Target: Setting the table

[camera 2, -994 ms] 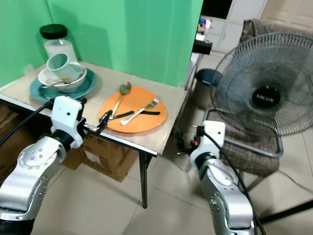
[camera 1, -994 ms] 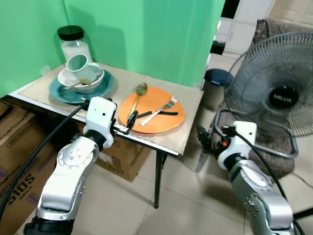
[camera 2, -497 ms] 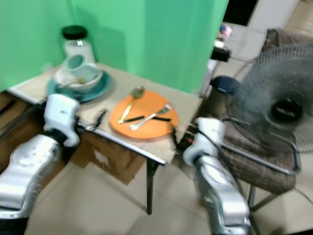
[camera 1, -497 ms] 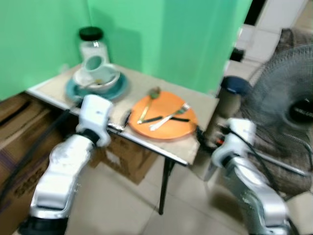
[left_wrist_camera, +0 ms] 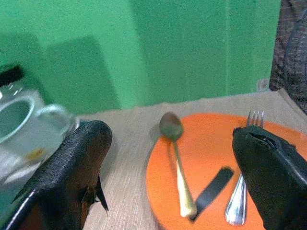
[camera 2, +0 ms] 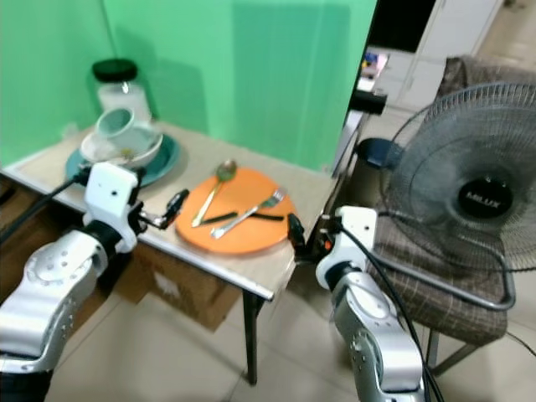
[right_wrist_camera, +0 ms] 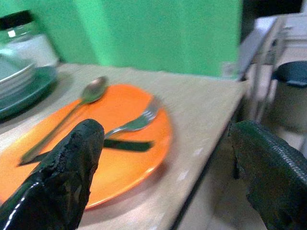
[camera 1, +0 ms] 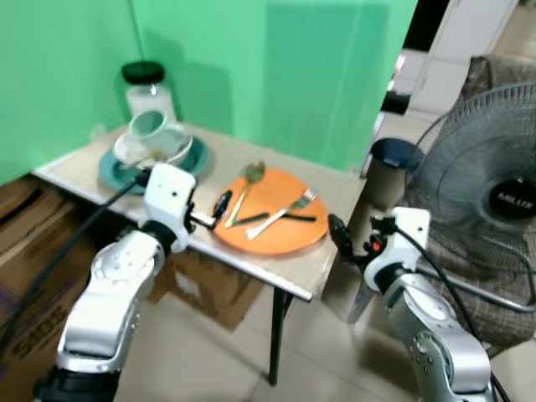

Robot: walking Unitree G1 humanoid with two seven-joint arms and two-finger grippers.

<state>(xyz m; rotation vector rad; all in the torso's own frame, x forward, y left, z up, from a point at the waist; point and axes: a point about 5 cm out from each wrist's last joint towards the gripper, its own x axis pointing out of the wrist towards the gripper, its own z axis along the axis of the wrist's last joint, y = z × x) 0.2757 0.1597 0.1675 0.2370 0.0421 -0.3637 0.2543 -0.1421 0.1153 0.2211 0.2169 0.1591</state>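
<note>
Hovering at the near edge of the table [camera 1: 100,163], the left gripper [camera 1: 221,204] has its two black fingers [left_wrist_camera: 72,177] spread wide with nothing between them; its wrist view looks between them onto the orange plate [camera 1: 276,239]. The right gripper [camera 1: 337,231] hangs just off the table's right corner, beside the plate's rim, and its fingers [right_wrist_camera: 62,177] are likewise spread apart and empty.

The orange plate lies flat near the table's front right. A spoon [camera 1: 244,189] rests on its left part, bowl at the far rim and handle pointing toward the robot. A fork [camera 1: 280,214] lies diagonally across the middle, tines toward the far right. Under the fork lies a dark flat handle [camera 1: 276,218], apparently of a third utensil; its other end cannot be made out.

At the far left of the table a teal plate [camera 1: 113,172] carries a white bowl [camera 1: 163,151], and a pale mug [camera 1: 149,126] lies tilted in the bowl. A glass jar with a black lid [camera 1: 144,75] stands just behind them against the green wall [camera 1: 276,75].

To the right of the table stands a large fan [camera 1: 494,197]. A cardboard box [camera 1: 201,280] sits on the floor under the table.
</note>
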